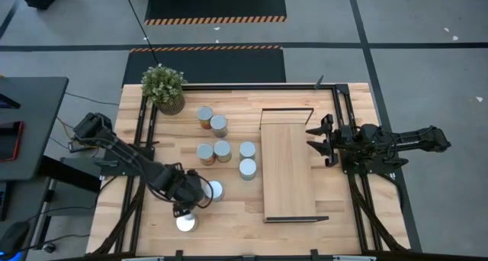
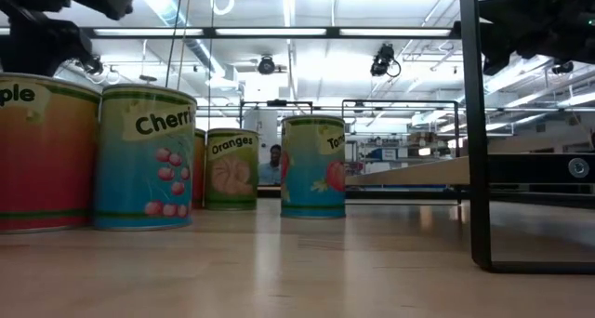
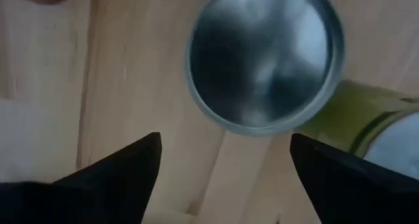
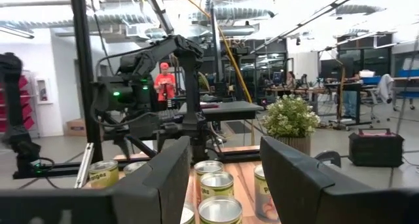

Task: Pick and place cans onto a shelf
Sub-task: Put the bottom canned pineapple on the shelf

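Note:
Several cans stand upright on the plank table left of the shelf [image 1: 288,169], among them a pair at the far side [image 1: 212,120], a group in the middle [image 1: 222,150] and two near the front [image 1: 216,190] [image 1: 186,223]. The low view shows cans with fruit labels [image 2: 144,155] [image 2: 312,165] and the shelf's board [image 2: 418,174]. My left gripper [image 1: 185,209] is open, pointing down between the two front cans; in its wrist view [image 3: 222,142] a silver lid [image 3: 262,60] lies beyond the fingertips, untouched. My right gripper [image 1: 320,139] is open and empty at the shelf's right side [image 4: 226,152].
A potted plant [image 1: 163,88] stands at the table's far left corner. Black frame rails [image 1: 341,101] run along the table's sides. The shelf's black end frame [image 2: 479,123] stands close in the low view. A person [image 4: 165,82] is in the room behind.

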